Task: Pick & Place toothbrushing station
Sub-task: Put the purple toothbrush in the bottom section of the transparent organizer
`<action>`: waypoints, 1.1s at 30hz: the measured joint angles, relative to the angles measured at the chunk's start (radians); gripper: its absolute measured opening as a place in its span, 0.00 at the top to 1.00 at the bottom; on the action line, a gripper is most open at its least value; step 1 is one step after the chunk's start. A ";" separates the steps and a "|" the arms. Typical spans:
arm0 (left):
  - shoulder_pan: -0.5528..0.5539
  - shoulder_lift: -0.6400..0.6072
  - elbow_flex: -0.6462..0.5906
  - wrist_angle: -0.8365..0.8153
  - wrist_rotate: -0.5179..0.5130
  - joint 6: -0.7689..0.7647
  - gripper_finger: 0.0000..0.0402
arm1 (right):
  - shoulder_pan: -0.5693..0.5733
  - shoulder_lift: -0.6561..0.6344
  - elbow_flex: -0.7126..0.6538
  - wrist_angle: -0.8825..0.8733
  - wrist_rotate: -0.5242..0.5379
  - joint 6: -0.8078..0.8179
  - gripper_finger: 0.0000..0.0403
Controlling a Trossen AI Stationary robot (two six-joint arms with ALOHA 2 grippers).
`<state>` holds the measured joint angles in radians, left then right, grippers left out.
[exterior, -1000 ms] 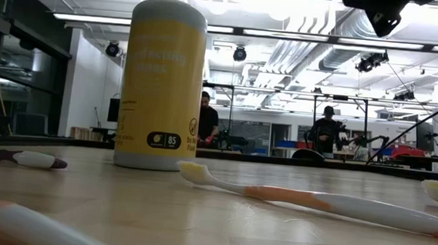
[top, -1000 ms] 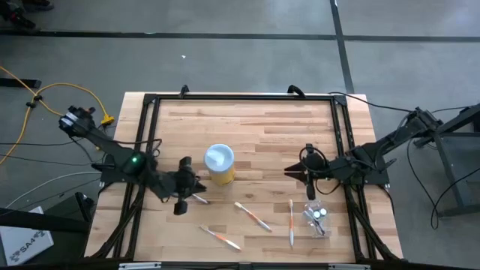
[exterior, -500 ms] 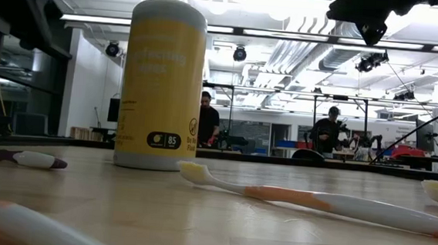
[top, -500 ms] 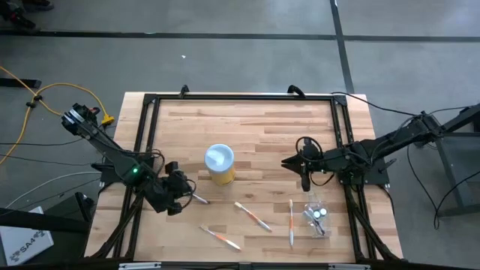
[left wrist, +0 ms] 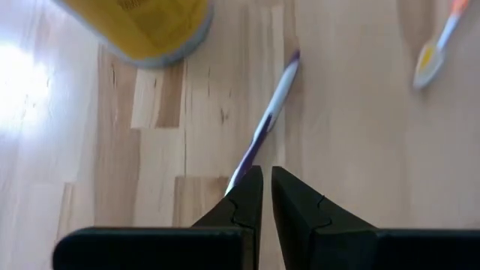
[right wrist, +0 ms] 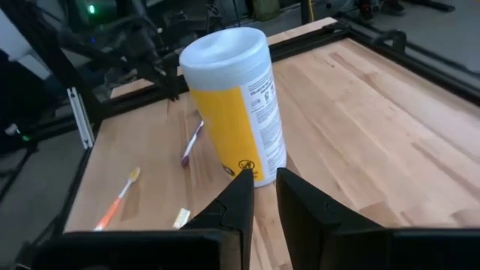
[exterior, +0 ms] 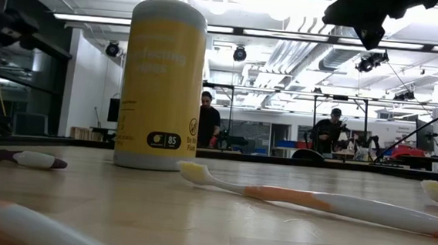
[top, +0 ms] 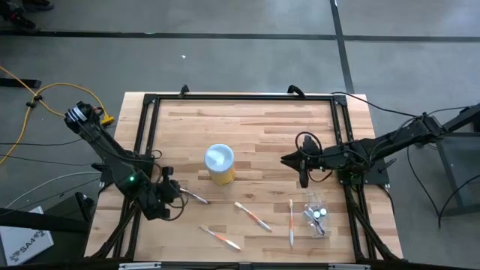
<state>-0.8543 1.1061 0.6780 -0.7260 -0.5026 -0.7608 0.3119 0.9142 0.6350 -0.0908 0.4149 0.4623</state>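
**Hovering over the brushes: two arms above a wooden table**

Reaching in from the left edge of the overhead picture, the left arm folds at its elbow and ends low at the table's left side, its left gripper (top: 166,196) just beside the purple-and-white toothbrush (top: 196,198). Its wrist camera shows the two fingers (left wrist: 247,196) nearly together with only a thin slit between them, nothing clamped, and the purple-and-white toothbrush lying on the wood ahead of the tips. The right arm stretches in almost flat from the right edge, its right gripper (top: 302,171) right of centre in the overhead picture; its fingers (right wrist: 238,196) stand a narrow gap apart and hold nothing. A yellow wipes canister (top: 220,164) stands upright at the centre of the table (top: 255,127), between the two grippers. Three orange-and-white toothbrushes lie flat along the lower part of the overhead picture: one (top: 220,238) at lower centre, one (top: 253,216) just right of it, one (top: 291,223) lying lengthwise beside the clear plastic cup (top: 316,215). That cup sits at the lower right, below the right gripper, with small bottles (top: 319,213) inside. Two people (exterior: 207,122) stand in the room behind the table in the low picture.
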 joint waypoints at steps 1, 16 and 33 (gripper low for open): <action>-0.005 0.000 -0.013 0.000 0.000 0.004 0.94 | 0.000 0.000 0.000 0.000 0.000 0.017 0.87; -0.010 -0.353 -0.093 0.000 -0.006 0.104 0.94 | 0.000 0.000 0.000 -0.002 -0.050 0.031 0.87; 0.026 -0.630 -0.296 0.021 0.009 -0.067 0.94 | -0.007 0.000 0.000 -0.002 -0.048 0.028 0.87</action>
<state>-0.8282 0.4756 0.3824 -0.7054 -0.4934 -0.8274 0.3046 0.9146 0.6350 -0.0925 0.3672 0.4901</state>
